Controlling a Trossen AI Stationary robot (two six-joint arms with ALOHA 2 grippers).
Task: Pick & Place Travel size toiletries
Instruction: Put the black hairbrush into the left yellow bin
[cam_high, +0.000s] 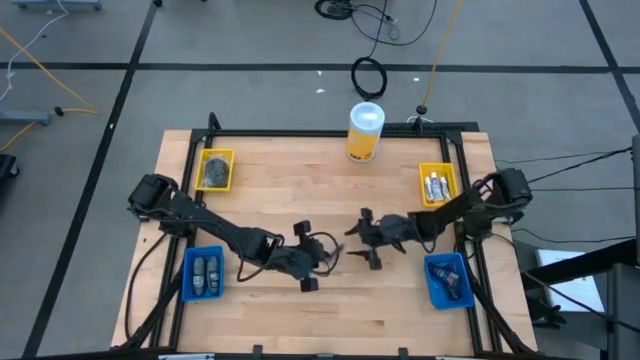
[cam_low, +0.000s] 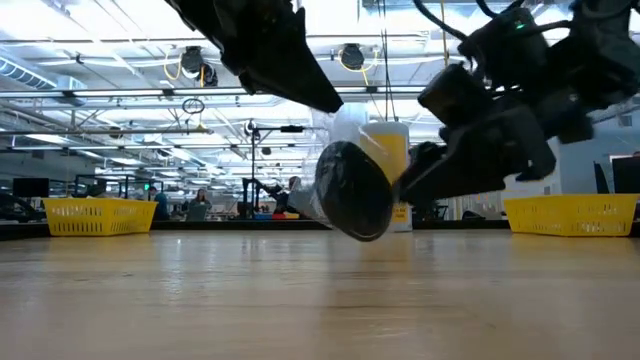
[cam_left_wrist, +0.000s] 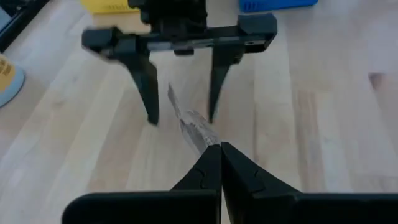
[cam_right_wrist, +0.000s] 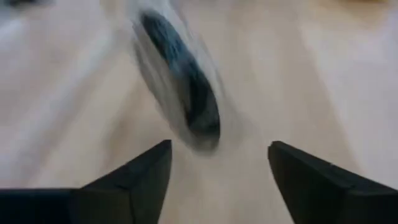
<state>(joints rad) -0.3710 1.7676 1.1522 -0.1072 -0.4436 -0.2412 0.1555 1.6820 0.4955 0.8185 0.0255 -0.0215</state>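
Note:
A round dark grey disc in clear wrap (cam_low: 352, 190) hangs over the middle of the table, clear of the wood. My left gripper (cam_left_wrist: 221, 149) comes from the table's left and is shut on the wrap. My right gripper (cam_right_wrist: 217, 149) faces it from the table's right and is open. Its two fingers (cam_left_wrist: 146, 93) stand on either side of the wrap's far end, apart from it. In the right wrist view the disc (cam_right_wrist: 183, 81) shows blurred just beyond the open fingertips. My left gripper pinches the edge of the clear wrap (cam_left_wrist: 202, 138) between its two shut fingertips. The fingers slant down from the table's left. The disc stands on edge, tilted, and hangs beyond the fingertips, lifted clear of the table.
There is a bin near each corner: a yellow one with discs (cam_high: 216, 170) far left, a yellow one with white tubes (cam_high: 437, 184) far right, a blue one with bottles (cam_high: 204, 272) near left, and a blue one (cam_high: 446, 280) near right. A yellow cylinder with a white lid (cam_high: 365, 132) stands at the far edge.

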